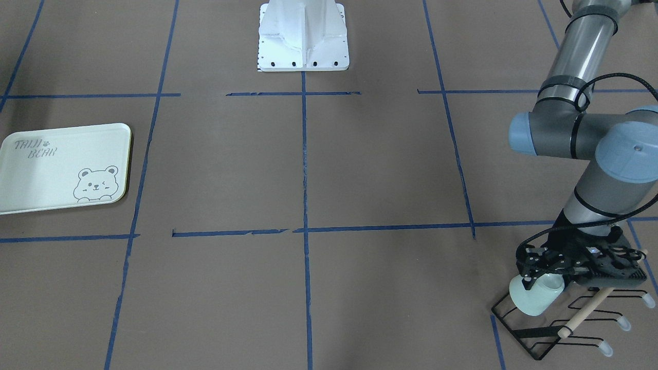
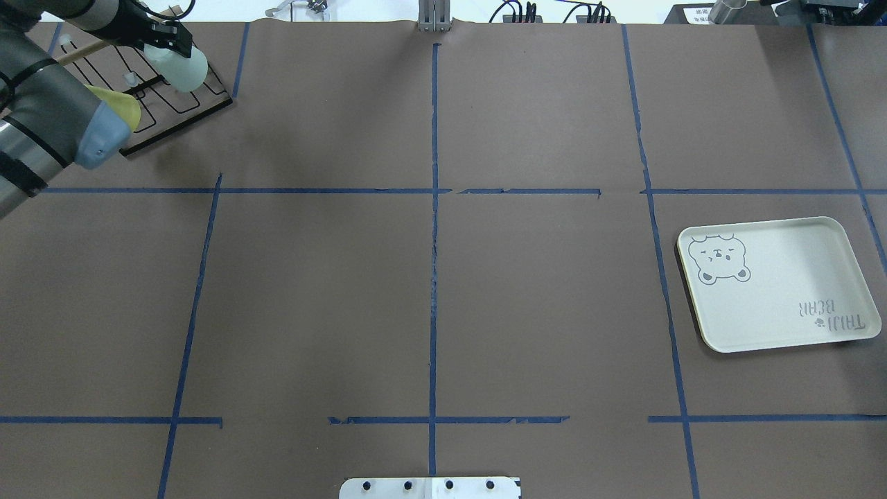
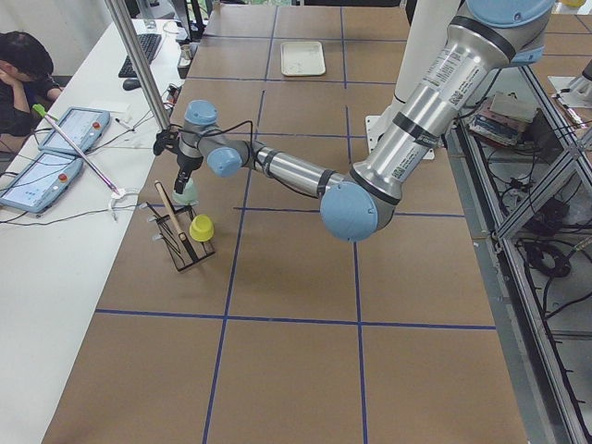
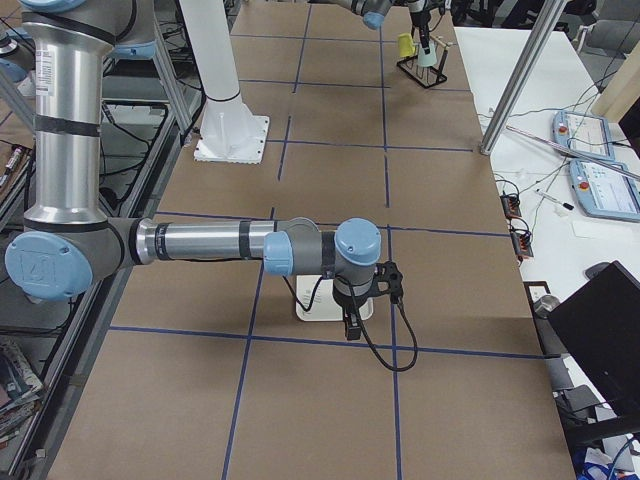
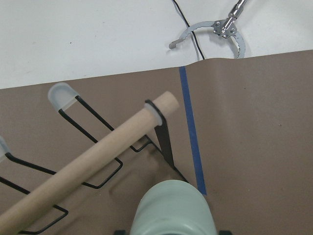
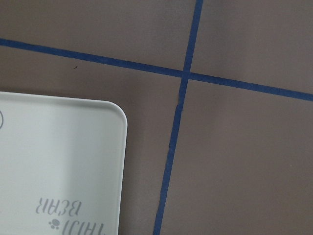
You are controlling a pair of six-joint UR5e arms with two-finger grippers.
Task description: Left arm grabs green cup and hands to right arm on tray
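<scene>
The green cup (image 1: 533, 300) lies tilted on a black wire rack (image 1: 540, 344) at the table's far left corner. My left gripper (image 1: 532, 281) is shut on the cup's rim, with one finger on each side of the cup. The cup also shows in the overhead view (image 2: 186, 69) and low in the left wrist view (image 5: 173, 210). The tray (image 1: 56, 174) lies flat with nothing on it on the robot's right side (image 2: 783, 291). My right gripper (image 4: 350, 322) hangs over the tray's edge and shows only in the exterior right view, so I cannot tell if it is open. The right wrist view shows the tray's corner (image 6: 54, 161).
A wooden dowel (image 5: 88, 161) crosses the rack. A pale yellow cup (image 2: 123, 104) sits on the rack beside the green one. The white robot base (image 1: 303, 36) stands mid-table. A white bench with tablets (image 3: 55, 153) and a person borders the table's far side.
</scene>
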